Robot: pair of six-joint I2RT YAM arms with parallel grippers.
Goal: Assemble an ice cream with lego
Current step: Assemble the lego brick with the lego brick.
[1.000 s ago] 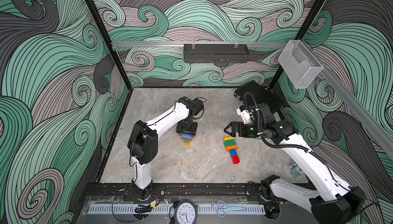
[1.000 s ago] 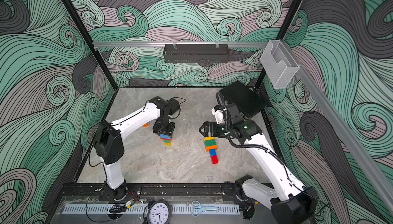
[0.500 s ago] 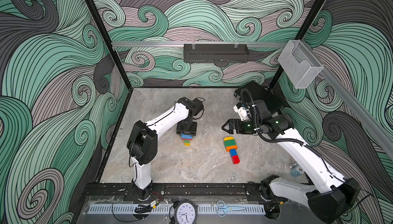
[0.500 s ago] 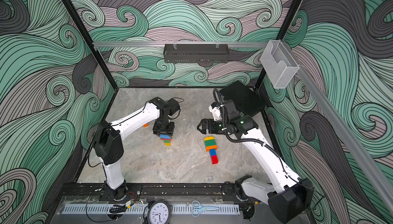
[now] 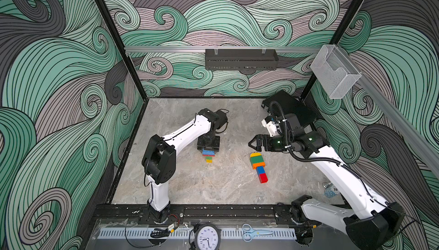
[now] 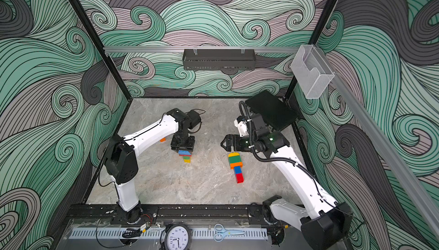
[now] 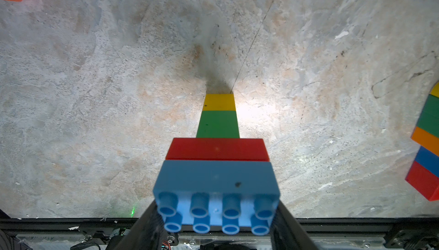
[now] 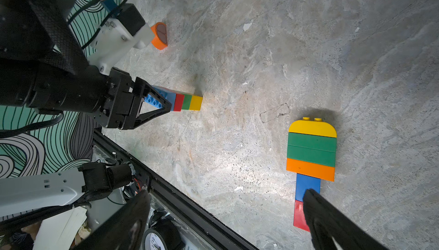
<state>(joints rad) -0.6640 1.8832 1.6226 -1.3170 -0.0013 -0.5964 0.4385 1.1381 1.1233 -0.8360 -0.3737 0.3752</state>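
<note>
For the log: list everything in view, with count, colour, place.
Upright stack of studded plastic bricks: one; blue, red, green, yellow downward; on grey marbled table.
Lying brick ice cream: one; yellow, green, orange, blue, red; right of stack.
Round-topped orange plastic brick: one; left of stack.
Black tray: one; back wall.
Silver-grey mesh bin: one; right wall.
Black pad: one; rear corner.
Clock, scissors: one each; front rail.
Left hand: shut on stack.
Right hand: open, empty.
</note>
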